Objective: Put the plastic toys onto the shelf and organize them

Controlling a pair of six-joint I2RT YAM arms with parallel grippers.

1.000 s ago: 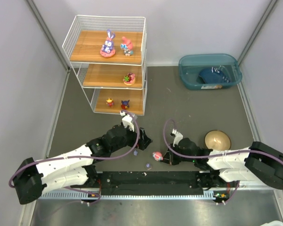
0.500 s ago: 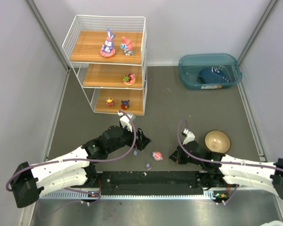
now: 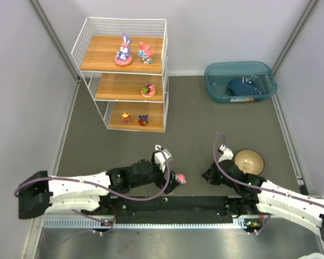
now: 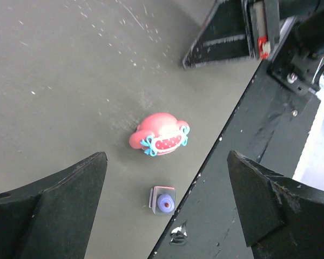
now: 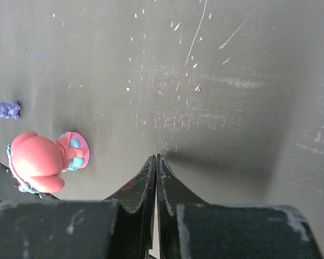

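Pink toy (image 4: 159,135) sits on the counter (image 4: 70,70) near the front edge, between the two arms and well apart from the shelf (image 3: 124,75). Left gripper (image 4: 166,157) is spread wide with the toy framed between its fingers, nothing held, no contact visible. Right gripper (image 5: 155,159) is pressed together on nothing, tip over bare counter near the toy. Toy's long axis runs crosswise in the left wrist view, slightly tilted. From the right wrist its round base faces right, body left. Tiny purple bit (image 4: 163,200) lies just beside it. Five figurines (image 3: 123,51) stand on the shelf boards.
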